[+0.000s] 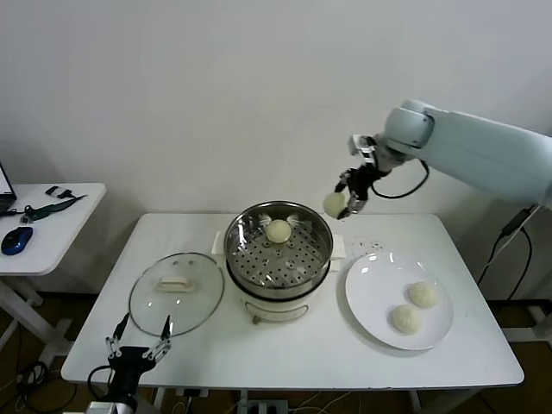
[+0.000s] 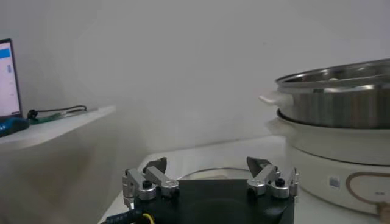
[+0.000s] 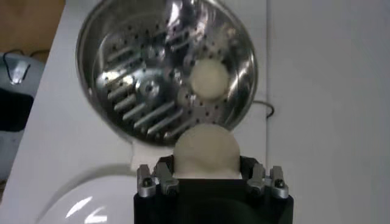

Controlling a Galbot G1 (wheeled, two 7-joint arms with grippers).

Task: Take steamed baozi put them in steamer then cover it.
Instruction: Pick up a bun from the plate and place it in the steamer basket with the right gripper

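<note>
My right gripper (image 1: 343, 203) is shut on a cream-white baozi (image 1: 334, 204) and holds it in the air above the table, just beyond the far right rim of the steamer (image 1: 319, 252). In the right wrist view the held baozi (image 3: 206, 150) fills the jaws, with the steamer (image 3: 131, 67) below. One baozi (image 1: 278, 230) lies in the steamer's far part (image 3: 209, 79). Two baozi (image 1: 423, 294) (image 1: 405, 319) lie on the white plate (image 1: 373, 289). The glass cover (image 1: 177, 293) lies flat on the table left of the steamer. My left gripper (image 1: 138, 343) is open, parked at the front left table edge.
A small side table (image 1: 60, 224) at the left holds a blue mouse (image 1: 16, 240) and a laptop edge. The cooker base (image 2: 341, 161) shows in the left wrist view. A wall stands close behind the table.
</note>
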